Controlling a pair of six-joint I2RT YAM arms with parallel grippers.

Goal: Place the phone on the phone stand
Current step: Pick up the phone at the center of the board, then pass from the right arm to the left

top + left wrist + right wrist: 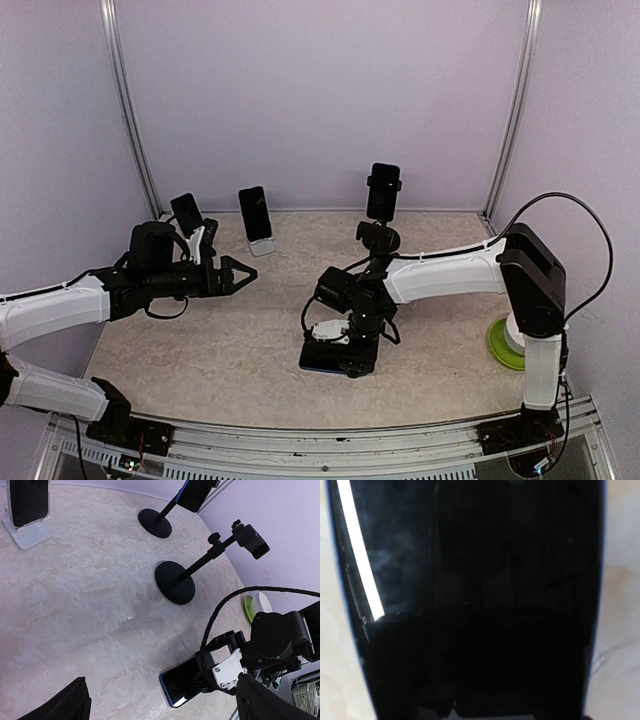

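Phone point(318, 360) lying flat on the counter point(200, 350), seen from above. It sits on the near side of the loaded black stand point(380, 238), well apart from it. The right hand point(350, 345) points straight down onto the phone's middle. From here I cannot tell whether it has closed on the phone or merely straddles it. Left of the loaded black stand, a clear stand point(262, 243) props up another handset. Nearer than that, the left hand point(240, 275) hovers above the counter, spread wide with nothing in it. A green disc point(503, 345) lies to the right of the loaded black stand and nearer.

From the left wrist, the two fingers point(67, 705) sit far apart at the bottom corners with nothing between them. The empty black phone stand point(215, 552) stands beside the loaded black stand, on the side towards the flat phone, its clamp vacant. Nearer than it the phone shows a blue edge, flat on the counter, with the right hand over one end.

From the right wrist, the phone's dark glossy face fills nearly everything. A bright reflected strip runs down its left side, and pale counter shows at both edges. The grip cannot be judged here either.
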